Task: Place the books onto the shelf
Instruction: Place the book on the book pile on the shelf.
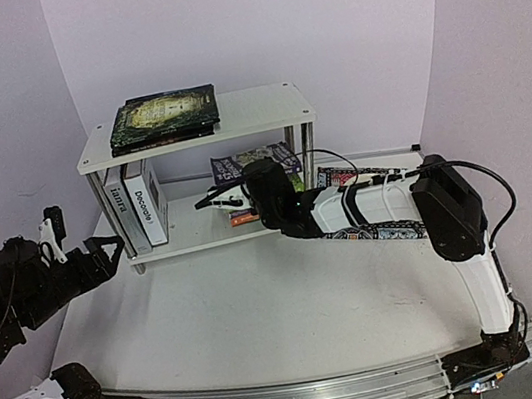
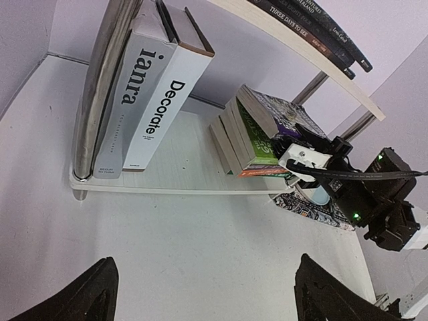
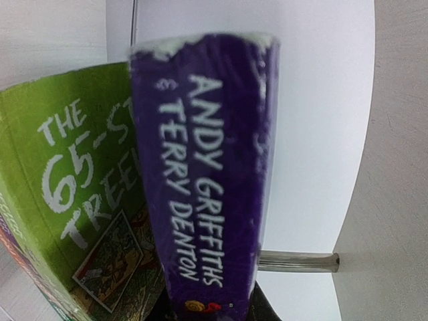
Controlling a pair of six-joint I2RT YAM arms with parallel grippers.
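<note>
The white two-tier shelf (image 1: pixel 262 107) stands at the back. Dark books (image 1: pixel 164 116) lie stacked on its top board. Two white hardbacks (image 1: pixel 135 205) stand upright at the left of the lower board (image 2: pixel 180 160), spines reading "ianra" (image 2: pixel 130 100) and "Decorate" (image 2: pixel 164 107). Right of them lean several paperbacks (image 2: pixel 244 137), orange and green among them. My right gripper (image 1: pixel 245 195) is shut on a purple paperback (image 1: pixel 255 164) over the lower board; its spine (image 3: pixel 200 174) fills the right wrist view beside a green Treehouse book (image 3: pixel 73 187). My left gripper (image 1: pixel 102 251) hangs open left of the shelf, nothing between its fingers (image 2: pixel 93 294).
A dark patterned mat (image 1: pixel 383 232) lies under the right arm beside the shelf. Chrome posts (image 3: pixel 297 261) hold up the boards; one thick post (image 2: pixel 100 87) stands just left of the white hardbacks. Purple walls close in behind and on both sides.
</note>
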